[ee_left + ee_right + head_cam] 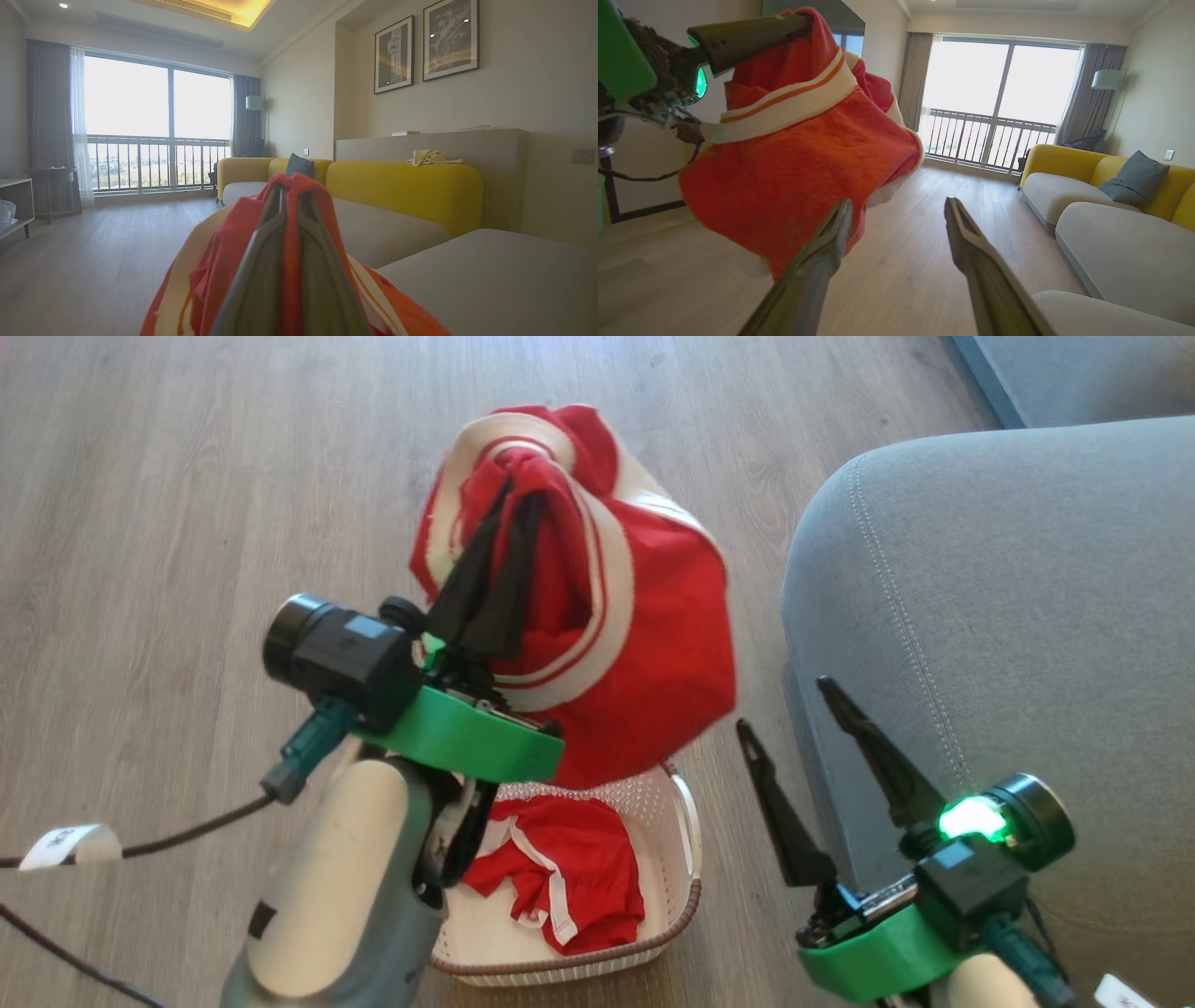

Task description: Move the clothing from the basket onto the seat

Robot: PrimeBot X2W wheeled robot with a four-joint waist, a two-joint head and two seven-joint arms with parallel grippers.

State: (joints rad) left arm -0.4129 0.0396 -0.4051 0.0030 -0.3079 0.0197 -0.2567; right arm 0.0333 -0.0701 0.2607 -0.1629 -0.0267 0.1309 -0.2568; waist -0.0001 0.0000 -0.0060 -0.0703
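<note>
Striped red garment (644, 653) in left claw (525, 497)

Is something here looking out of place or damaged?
Nothing is spilled or damaged. The striped garment hangs bunched from the shut left claw above the basket, where the second garment lies crumpled.

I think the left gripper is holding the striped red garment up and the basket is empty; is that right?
Not quite: the basket is not empty. The head view shows a second red garment with white trim lying in it. The left gripper does hold the striped red garment up.
</note>
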